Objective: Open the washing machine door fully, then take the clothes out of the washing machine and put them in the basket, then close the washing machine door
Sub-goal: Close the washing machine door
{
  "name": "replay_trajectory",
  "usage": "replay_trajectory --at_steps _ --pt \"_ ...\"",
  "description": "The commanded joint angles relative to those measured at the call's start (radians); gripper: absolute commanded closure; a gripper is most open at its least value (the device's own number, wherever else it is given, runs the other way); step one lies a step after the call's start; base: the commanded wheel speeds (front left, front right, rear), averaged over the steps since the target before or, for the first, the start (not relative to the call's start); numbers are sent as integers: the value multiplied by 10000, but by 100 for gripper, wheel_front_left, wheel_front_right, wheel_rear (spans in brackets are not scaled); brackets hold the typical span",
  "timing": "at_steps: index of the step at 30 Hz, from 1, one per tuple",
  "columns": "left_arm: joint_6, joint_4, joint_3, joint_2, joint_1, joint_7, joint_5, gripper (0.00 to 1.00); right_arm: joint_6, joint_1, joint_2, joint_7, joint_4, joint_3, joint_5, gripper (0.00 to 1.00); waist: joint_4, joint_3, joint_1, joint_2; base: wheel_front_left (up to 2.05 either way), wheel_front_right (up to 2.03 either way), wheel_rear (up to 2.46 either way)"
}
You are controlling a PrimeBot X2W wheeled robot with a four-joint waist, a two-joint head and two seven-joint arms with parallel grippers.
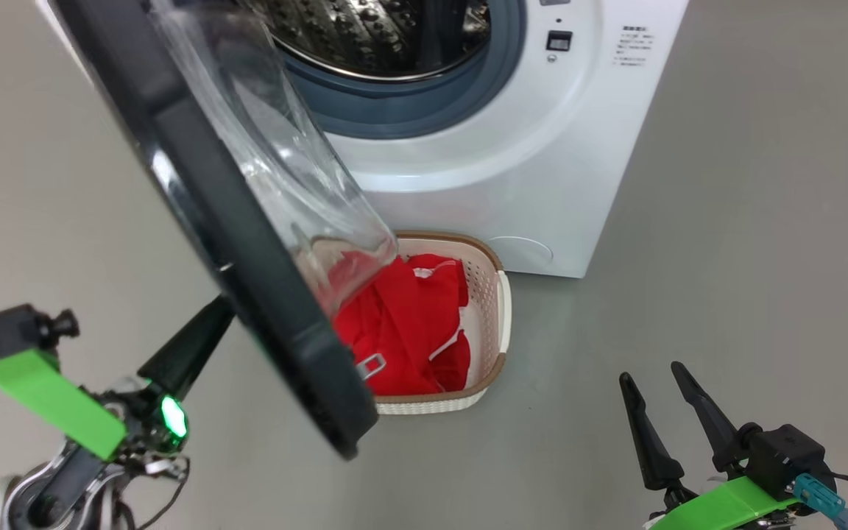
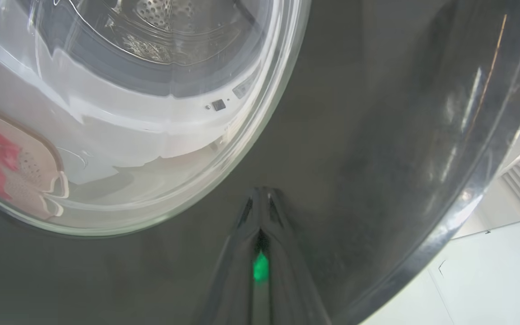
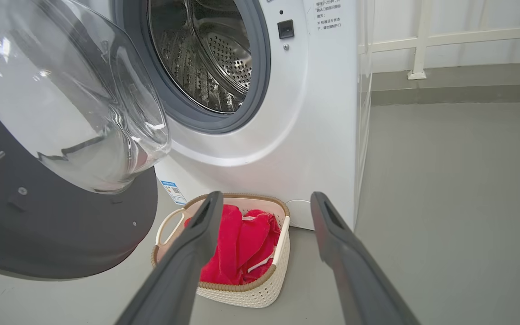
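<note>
Grey floor [image 1: 762, 221] — left gripper [image 1: 210, 320] pressed closed by the door [image 1: 247, 280], right gripper [image 1: 652, 374] spread.

You find printed lines [image 3: 327, 19] on the washing machine [image 3: 314, 135], too small to read; its blue sticker [image 3: 173, 192] bears a QR code.

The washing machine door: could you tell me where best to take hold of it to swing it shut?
Probably the door's wide black rim near its free lower edge, approached from the outer face, where the shut left gripper sits. The bulging glass bowl fills the inner face and gives nothing to pinch.
</note>
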Motion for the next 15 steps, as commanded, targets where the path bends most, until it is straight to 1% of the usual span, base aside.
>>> replay_trajectory --at_steps 1,9,15 --pt "-65 -390 136 114 -446 -81 168 100 33 -366 -41 -65 -284 268 43 0 -174 135 0 0 0 0 0" --pt "-65 -301 -708 0 -1096 -1534 849 100 33 -529 -41 -65 -445 157 48 0 -727 516 0 0 0 0 0" --pt "-65 142 -1460 110 -1890 -2847 1292 100 33 -655 -41 -65 -523 137 17 0 -1098 791 0 0 0 0 0"
